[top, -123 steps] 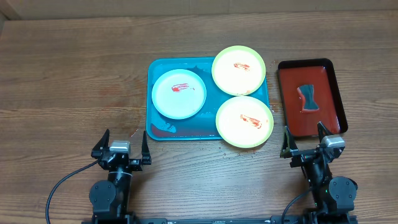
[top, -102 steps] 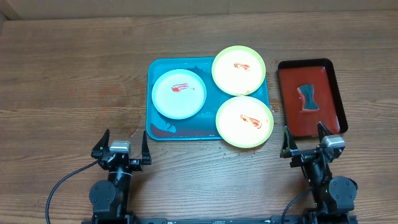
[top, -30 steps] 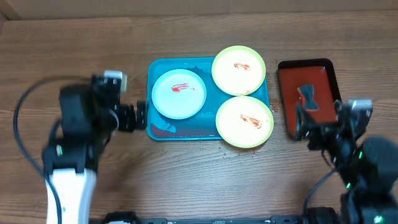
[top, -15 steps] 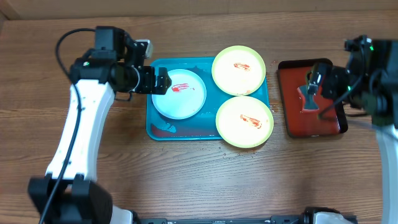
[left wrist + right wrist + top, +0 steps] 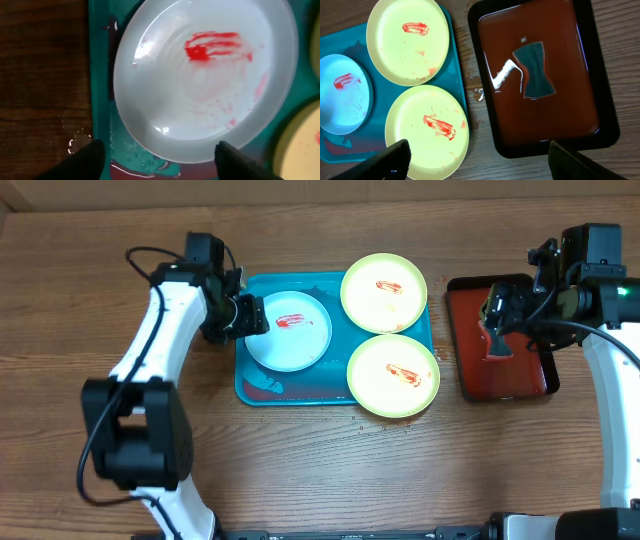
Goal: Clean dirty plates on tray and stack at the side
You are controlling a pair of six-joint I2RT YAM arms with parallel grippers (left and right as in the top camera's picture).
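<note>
Overhead, left arm: the left gripper (image 5: 250, 315) sits at the left edge of the turquoise tray (image 5: 300, 395), with the blue-white plate (image 5: 290, 330) directly in front of its tips.
Overhead, right arm: the right gripper (image 5: 497, 310) hangs over the red tray (image 5: 505, 378), with the sponge (image 5: 497, 345) just beneath and ahead of it.
Overhead, other plates: the two yellow-green plates (image 5: 384, 292) lie beyond the blue-white one from the left tool, both smeared and overhanging the tray rim.
Left wrist, jaws: spread wide, with one of the fingers (image 5: 90, 157) at each side of the plate's near rim. They pinch nothing.
Left wrist, plate: it lies flat in the tray, just ahead of and between the tips. Its sauce smear (image 5: 212, 45) is on the far half (wet droplets sit by the near rim).
Right wrist, jaws: spread, with nothing between them.
Right wrist, ahead: the sponge lies in glossy liquid, forward and slightly right of the tool's centre, well clear of the tips. The plates lie off to its left.
Risk, left: closing on a wet, shallow rim could let the plate slip or tip up, and a push could slide it into its neighbours.
Risk, right: a low approach may strike the red tray's raised edge, or a shallow pinch may only skid the soaked sponge.
Risk, shared: a dripping sponge carried across may wet the table (image 5: 120, 250).
</note>
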